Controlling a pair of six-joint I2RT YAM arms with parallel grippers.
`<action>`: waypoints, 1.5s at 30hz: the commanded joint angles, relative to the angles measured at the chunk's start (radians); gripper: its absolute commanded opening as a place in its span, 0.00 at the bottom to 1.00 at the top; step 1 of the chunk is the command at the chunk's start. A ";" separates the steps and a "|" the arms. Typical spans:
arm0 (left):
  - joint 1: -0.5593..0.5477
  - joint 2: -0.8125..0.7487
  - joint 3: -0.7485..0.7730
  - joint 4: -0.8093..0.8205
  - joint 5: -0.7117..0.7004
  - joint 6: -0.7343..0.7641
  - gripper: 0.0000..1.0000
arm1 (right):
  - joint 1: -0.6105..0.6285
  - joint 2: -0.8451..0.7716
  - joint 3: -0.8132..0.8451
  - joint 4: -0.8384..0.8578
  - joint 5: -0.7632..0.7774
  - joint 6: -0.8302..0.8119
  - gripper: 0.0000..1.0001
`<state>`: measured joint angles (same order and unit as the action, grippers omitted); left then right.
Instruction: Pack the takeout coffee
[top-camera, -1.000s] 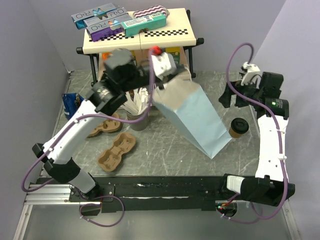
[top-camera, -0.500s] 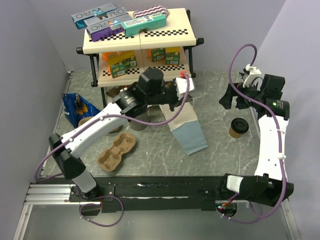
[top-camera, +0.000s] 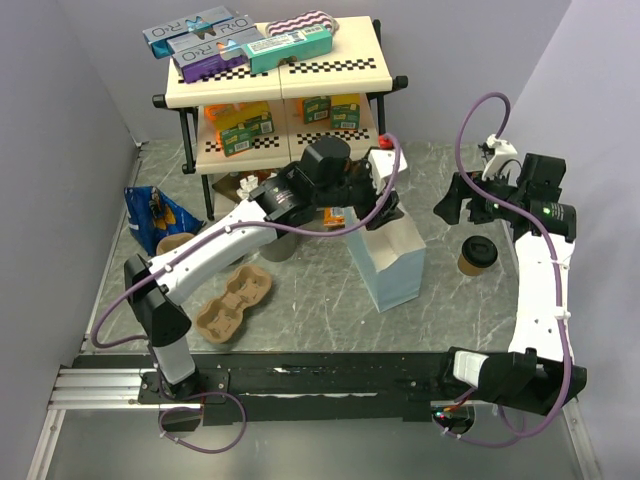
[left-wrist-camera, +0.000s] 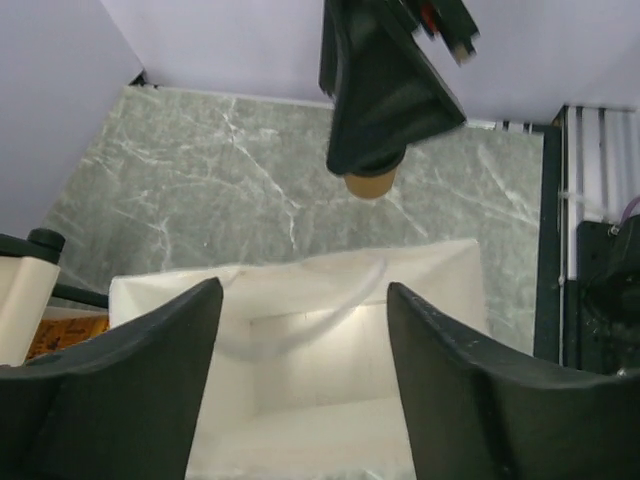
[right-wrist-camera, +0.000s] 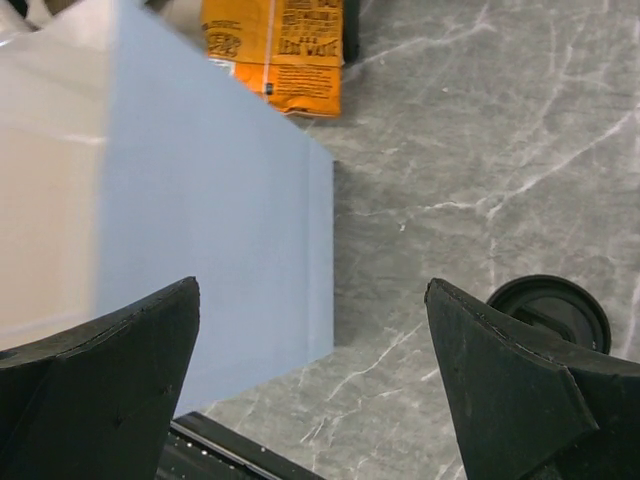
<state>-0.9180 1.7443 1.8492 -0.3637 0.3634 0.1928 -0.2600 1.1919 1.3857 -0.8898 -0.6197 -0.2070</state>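
Marbled grey tabletop (top-camera: 320, 312) holds the takeout coffee (top-camera: 478, 254) near the right gripper (top-camera: 452, 203), gaping wide and empty.

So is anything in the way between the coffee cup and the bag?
Nothing stands on the table between the takeout coffee and the paper bag. But the left gripper hangs open right over the bag's open top, so it may block the way in.

Left hand (left-wrist-camera: 303, 292) (spread wide) hangs over the open white bag (left-wrist-camera: 445, 268).
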 joint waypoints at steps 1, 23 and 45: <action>-0.002 0.006 0.112 0.049 -0.001 -0.035 0.75 | -0.002 -0.048 0.032 -0.027 -0.112 -0.034 1.00; 0.002 -0.336 -0.217 -0.120 -0.073 0.178 0.92 | 0.036 -0.160 0.065 -0.132 -0.244 -0.137 0.97; 0.091 0.083 0.159 0.029 0.149 0.040 0.84 | 0.131 0.023 0.062 -0.121 0.011 -0.126 0.80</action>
<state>-0.8242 1.7935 1.9488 -0.4023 0.4267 0.2638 -0.1467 1.2041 1.4029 -1.0176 -0.6556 -0.3340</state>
